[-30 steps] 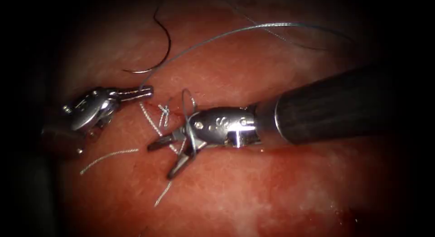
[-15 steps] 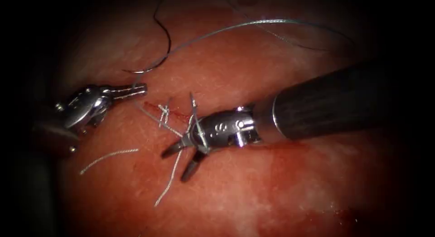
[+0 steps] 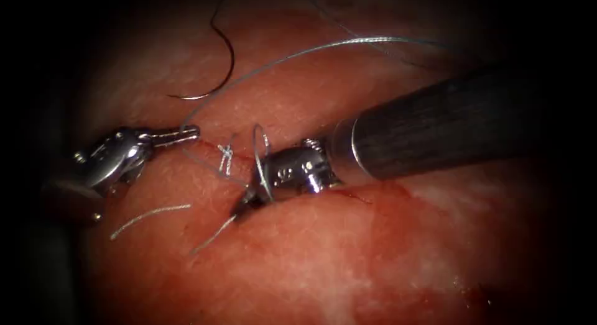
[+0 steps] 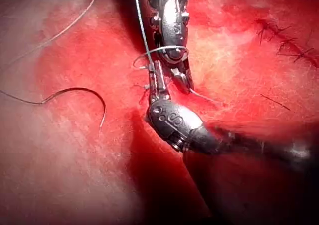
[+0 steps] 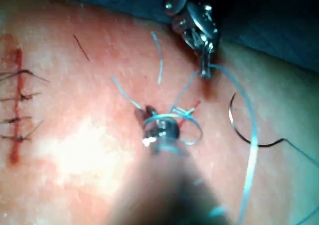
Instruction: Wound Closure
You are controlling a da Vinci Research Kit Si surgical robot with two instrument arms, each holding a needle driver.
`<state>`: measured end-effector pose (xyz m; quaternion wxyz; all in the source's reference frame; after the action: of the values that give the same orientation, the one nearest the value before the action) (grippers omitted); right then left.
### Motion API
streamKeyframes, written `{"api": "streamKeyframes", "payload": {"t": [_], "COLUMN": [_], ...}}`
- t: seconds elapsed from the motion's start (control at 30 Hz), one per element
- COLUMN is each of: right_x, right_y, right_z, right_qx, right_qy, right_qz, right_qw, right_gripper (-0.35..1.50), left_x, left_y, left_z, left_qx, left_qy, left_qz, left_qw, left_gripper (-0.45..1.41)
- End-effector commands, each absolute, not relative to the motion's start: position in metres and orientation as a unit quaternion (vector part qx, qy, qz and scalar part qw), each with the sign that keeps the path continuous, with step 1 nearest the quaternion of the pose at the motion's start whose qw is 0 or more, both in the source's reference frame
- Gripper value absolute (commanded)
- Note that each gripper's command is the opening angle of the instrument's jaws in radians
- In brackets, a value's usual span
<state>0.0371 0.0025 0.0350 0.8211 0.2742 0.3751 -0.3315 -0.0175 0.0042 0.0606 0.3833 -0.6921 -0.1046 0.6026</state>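
My left tool (image 3: pixel 189 135) comes in from the left, jaws shut on the long pale thread (image 3: pixel 323 46), which arcs up and over to the right. A loop of that thread (image 3: pixel 260 160) is wound around my right tool (image 3: pixel 244 204). The right jaws point down-left, shut on the short thread tail (image 3: pixel 214 233). A knot (image 3: pixel 225 153) sits on the cut between the tools. The dark curved needle (image 3: pixel 222 64) lies free on the tissue beyond the left tool, held by neither. The left wrist view shows the left jaws (image 4: pixel 154 78) beside the right tool (image 4: pixel 182 80), with the needle (image 4: pixel 79 91) apart.
A loose cut piece of thread (image 3: pixel 149 214) lies on the tissue left of the cut. A row of finished dark stitches (image 5: pixel 20 105) shows in the right wrist view. Red fluid wets the tissue (image 3: pixel 385 250) around the cut.
The right tool's jaws were spread wide over the short tail and have come shut on it. That tool has tipped down and shifted slightly left. The left tool has barely moved.
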Motion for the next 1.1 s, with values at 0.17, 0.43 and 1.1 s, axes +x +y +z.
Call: {"api": "streamKeyframes", "payload": {"t": [0.17, 0.43, 1.1], "right_x": [0.038, 0.0375, 0.0326], "right_y": [0.001, 0.002, 0.007], "right_z": [0.035, 0.034, 0.034], "right_qx": [0.274, 0.275, 0.306], "right_qy": [0.367, 0.442, 0.506], "right_qz": [-0.346, -0.279, -0.03], "right_qw": [0.819, 0.807, 0.806], "right_gripper": [-0.35, -0.35, -0.35], "left_x": [-0.0176, -0.0176, -0.0157], "left_y": [0.002, -0.002, -0.019], "left_z": [0.06, 0.059, 0.051], "left_qx": [-0.691, -0.69, -0.676], "left_qy": [-0.108, -0.113, -0.151], "left_qz": [0.604, 0.61, 0.631], "left_qw": [0.383, 0.373, 0.348], "left_gripper": [-0.45, -0.45, -0.45]}}
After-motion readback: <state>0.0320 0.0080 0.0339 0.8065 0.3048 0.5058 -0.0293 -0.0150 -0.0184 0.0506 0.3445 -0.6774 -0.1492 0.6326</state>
